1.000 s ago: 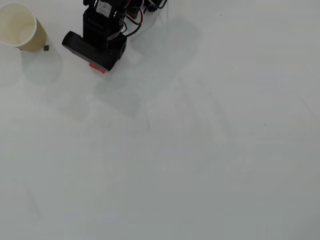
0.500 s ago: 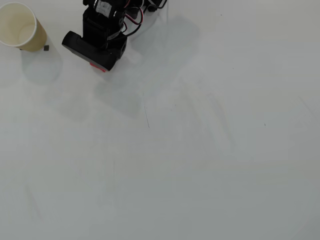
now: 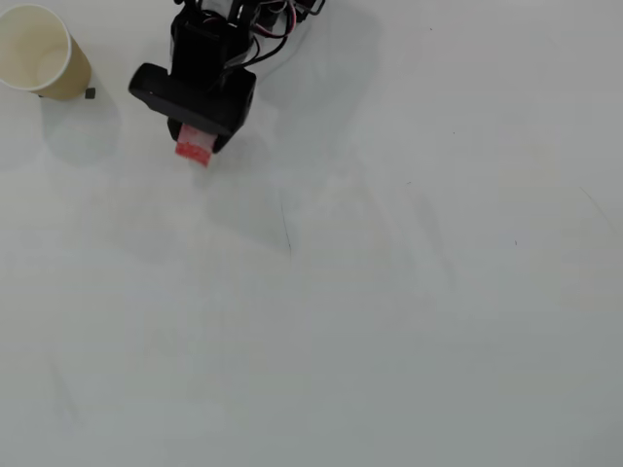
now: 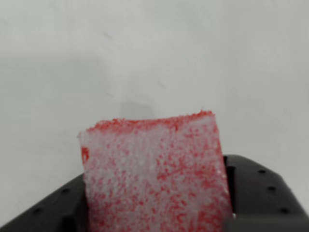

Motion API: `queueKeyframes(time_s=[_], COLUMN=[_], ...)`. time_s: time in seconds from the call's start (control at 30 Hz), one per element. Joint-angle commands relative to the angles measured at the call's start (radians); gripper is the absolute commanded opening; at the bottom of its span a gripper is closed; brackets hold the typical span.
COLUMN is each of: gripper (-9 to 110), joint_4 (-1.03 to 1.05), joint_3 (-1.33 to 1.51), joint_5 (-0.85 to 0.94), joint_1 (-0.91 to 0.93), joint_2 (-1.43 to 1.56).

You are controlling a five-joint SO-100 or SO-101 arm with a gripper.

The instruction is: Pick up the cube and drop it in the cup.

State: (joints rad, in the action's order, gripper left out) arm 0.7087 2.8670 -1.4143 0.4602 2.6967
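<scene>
The cube (image 3: 194, 149) is a small red block with a whitish speckled face, held at the tip of my black gripper (image 3: 198, 142) near the top left of the overhead view. In the wrist view the cube (image 4: 154, 171) fills the lower middle, clamped between the black fingers (image 4: 256, 193), above the white table. The tan paper cup (image 3: 39, 52) with a cream inside stands upright at the far top left, well left of the gripper. The fingertips show on either side of the cube in the overhead view.
A tiny dark speck (image 3: 90, 93) lies by the cup's base. The white table (image 3: 370, 292) stretches wide to the right and below. The arm's cables (image 3: 277, 19) sit at the top edge.
</scene>
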Motion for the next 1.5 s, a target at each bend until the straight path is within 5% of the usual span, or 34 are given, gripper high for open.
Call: queueKeyframes(time_s=[0.0,0.8,1.47], gripper=[18,18,17], joint_4=[-0.003,-0.044,-0.250], joint_3=[-0.026,0.006,0.021], joint_5=[0.005,0.011,0.011], joint_1=[-0.051,-0.319,0.175], joint_2=[0.103,0.235,0.247])
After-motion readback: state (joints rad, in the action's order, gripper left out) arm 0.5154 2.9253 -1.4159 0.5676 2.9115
